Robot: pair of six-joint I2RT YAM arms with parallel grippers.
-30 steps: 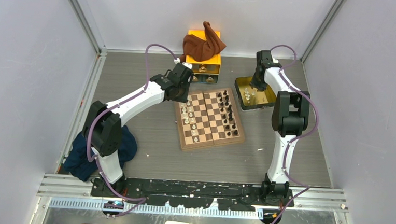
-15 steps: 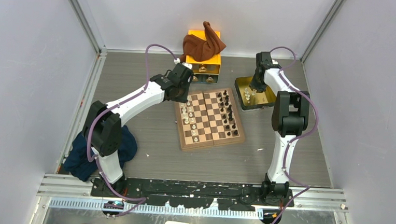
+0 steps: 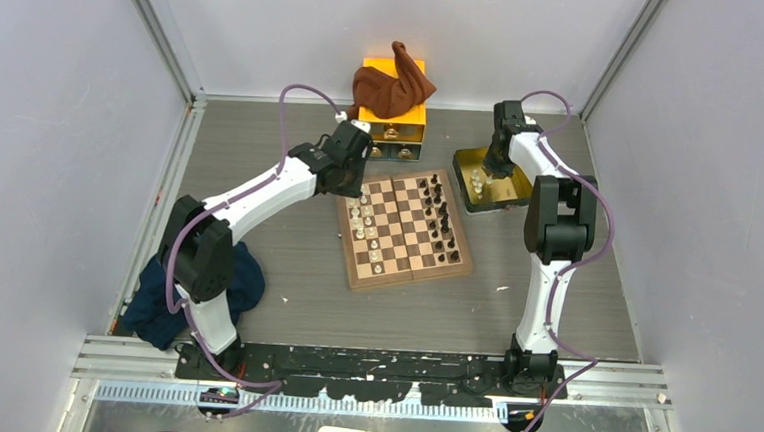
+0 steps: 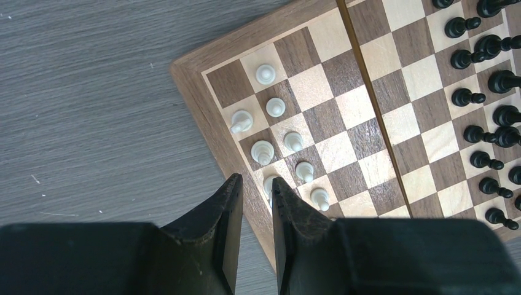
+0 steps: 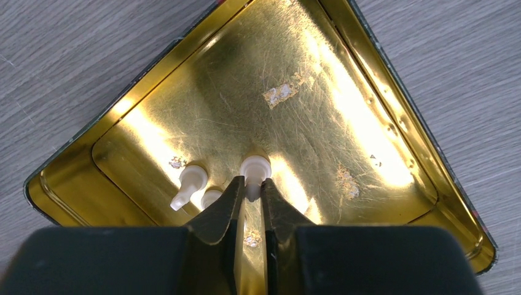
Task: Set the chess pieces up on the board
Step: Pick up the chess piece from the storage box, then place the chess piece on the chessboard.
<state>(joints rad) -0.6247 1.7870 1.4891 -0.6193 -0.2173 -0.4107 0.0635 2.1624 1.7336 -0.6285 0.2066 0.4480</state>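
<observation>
The left gripper (image 4: 253, 184) hangs over the board (image 4: 187, 77) at its border, jaws narrow. The end piece (image 4: 268, 182) of the white row (image 4: 275, 107) sits at one fingertip; I cannot tell if it is pinched. Dark pieces (image 4: 467, 97) line the far side. In the gold tin (image 5: 344, 92), the right gripper (image 5: 250, 184) is closed around a white piece (image 5: 254, 166) below its head. It looks light, hard and slippery, so the narrow waist is probably the best hold
</observation>
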